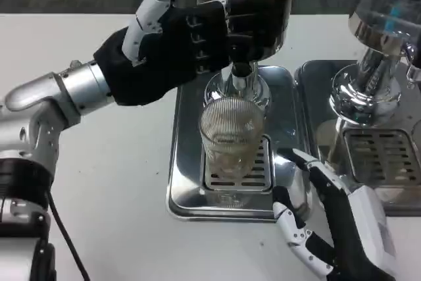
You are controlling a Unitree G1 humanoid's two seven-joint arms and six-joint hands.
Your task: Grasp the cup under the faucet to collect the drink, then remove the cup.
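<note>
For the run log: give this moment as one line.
left hand: on faucet | cup: on tray under faucet | right hand: open, beside tray

Likely lab: drink dispensers [250,4], white table [131,182].

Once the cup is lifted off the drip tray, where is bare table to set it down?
Bare table lies between the left forearm and the drip tray. Crowded: right hand beside the cup, second tray right, left hand at the faucet.
</note>
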